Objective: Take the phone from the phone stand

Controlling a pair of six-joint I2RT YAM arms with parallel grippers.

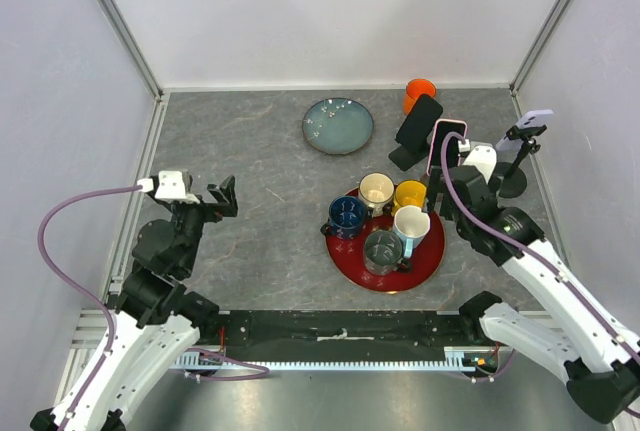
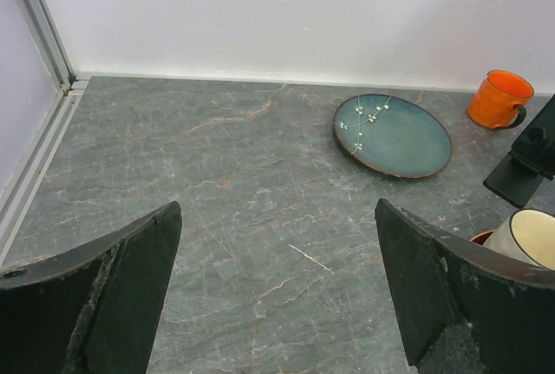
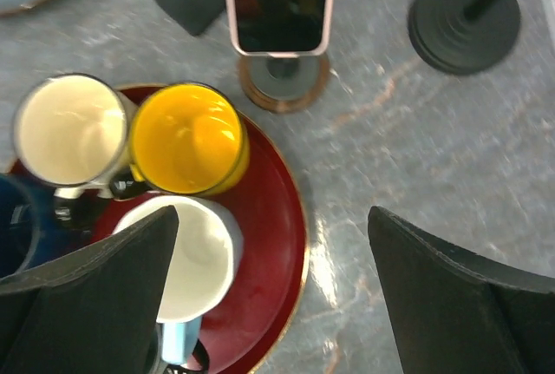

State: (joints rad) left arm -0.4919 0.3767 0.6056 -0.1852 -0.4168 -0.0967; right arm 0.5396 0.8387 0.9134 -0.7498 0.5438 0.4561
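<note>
The pink-edged phone (image 3: 279, 5) is seen upright on its round stand (image 3: 284, 79), flanked by a red tray (image 3: 264, 305) of mugs and a black round base (image 3: 464, 18). The right tool (image 3: 273, 226) is held wide open near it, touching nothing. The left tool (image 2: 277, 218) is likewise spread wide and empty above the table (image 2: 243, 174).

- Phone (image 3: 279, 1): ahead of the right fingers (image 3: 451, 296). Top cut by the picture's edge. It hides its phone stand (image 3: 284, 82) except the round foot.
- White mug (image 3: 204, 252): partly behind one of those fingers.
- Blue mug (image 3: 13, 218): beside that finger, cut by the left edge.
- Cream mug (image 2: 531, 237): beyond the left fingers (image 2: 442, 287), cut by the right edge.
- Black holder (image 2: 516, 185): upper part lost at the same edge.
</note>
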